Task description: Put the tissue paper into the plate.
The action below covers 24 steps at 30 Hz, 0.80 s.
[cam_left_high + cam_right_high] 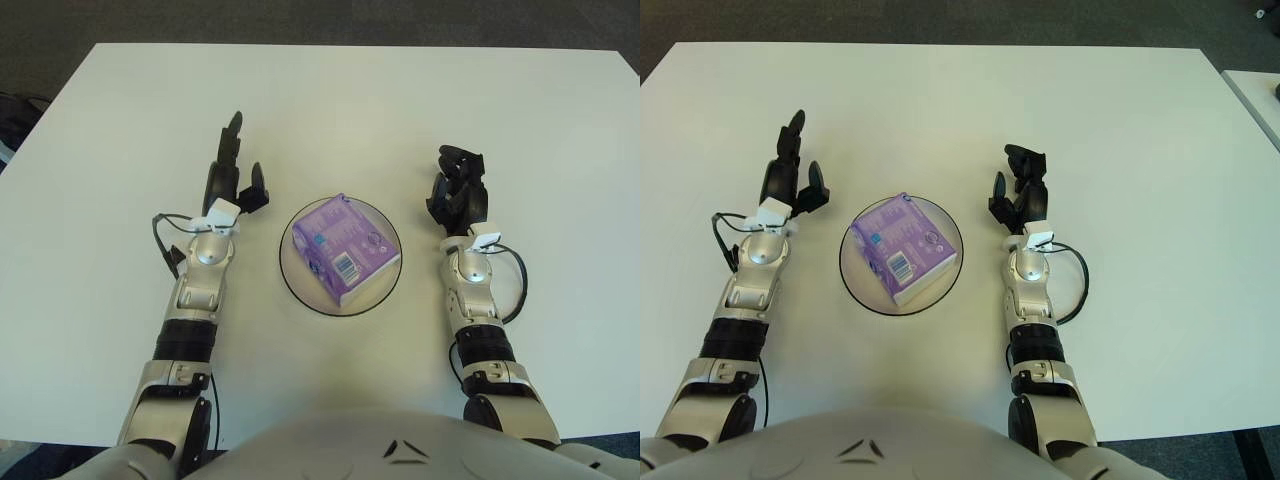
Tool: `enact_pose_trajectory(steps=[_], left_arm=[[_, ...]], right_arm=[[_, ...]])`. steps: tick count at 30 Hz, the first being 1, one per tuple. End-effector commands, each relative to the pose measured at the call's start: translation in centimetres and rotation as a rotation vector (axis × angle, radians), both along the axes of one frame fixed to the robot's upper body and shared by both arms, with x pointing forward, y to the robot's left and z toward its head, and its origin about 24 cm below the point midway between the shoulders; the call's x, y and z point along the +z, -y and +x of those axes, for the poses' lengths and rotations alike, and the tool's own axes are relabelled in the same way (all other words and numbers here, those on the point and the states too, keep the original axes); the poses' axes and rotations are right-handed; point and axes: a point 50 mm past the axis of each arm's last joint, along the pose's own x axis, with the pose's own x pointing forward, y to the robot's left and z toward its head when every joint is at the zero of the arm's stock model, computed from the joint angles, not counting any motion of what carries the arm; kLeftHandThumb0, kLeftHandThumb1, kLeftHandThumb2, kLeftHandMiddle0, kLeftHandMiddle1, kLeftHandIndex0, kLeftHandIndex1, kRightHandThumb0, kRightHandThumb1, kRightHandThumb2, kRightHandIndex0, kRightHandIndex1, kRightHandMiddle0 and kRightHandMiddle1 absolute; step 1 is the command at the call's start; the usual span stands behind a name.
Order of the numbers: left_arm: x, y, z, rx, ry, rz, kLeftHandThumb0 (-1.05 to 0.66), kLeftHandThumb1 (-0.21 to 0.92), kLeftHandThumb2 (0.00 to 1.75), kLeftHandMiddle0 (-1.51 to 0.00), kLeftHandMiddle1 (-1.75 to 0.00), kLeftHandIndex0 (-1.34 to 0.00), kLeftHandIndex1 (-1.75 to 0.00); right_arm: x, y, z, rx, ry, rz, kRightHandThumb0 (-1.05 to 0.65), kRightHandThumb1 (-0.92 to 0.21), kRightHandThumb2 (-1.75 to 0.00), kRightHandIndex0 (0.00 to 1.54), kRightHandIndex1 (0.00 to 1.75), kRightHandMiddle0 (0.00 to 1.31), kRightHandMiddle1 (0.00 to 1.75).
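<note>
A purple tissue pack (343, 248) lies inside the round plate (295, 282) at the middle of the white table. My left hand (233, 172) is just left of the plate, fingers spread and holding nothing, apart from the pack. To the right of the plate is my right hand (458, 188), fingers loosely curled, with nothing in it. In the right eye view the same pack (908, 245) and plate (853, 275) show between the left hand (792, 172) and the right hand (1021, 190).
The white table (350, 100) stretches wide behind and beside the plate. Cables loop from both wrists, one by the left forearm (163, 235) and one by the right forearm (515, 285). Dark floor borders the table's far edge.
</note>
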Motion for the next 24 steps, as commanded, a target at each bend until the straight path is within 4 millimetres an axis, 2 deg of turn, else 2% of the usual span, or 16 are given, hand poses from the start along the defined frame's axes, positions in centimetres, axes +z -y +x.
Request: enact_pose_trajectory(steps=[1, 24], left_arm=[[-2.0, -0.9, -0.6, 0.032, -0.059, 0.004, -0.82, 0.92, 1.07, -0.06, -0.01, 0.00, -0.20], [-4.9, -0.3, -1.7, 0.023, -0.090, -0.114, -0.84, 0.92, 1.11, -0.09, -0.02, 0.00, -0.23]], right_arm=[[-7.6, 0.6, -4.2, -0.035, -0.364, 0.046, -0.54, -0.92, -0.67, 0.26, 0.59, 0.02, 1.21], [-7.5, 0.7, -4.4, -0.035, -0.360, 0.038, -0.55, -0.92, -0.67, 0.25, 0.59, 0.02, 1.20]])
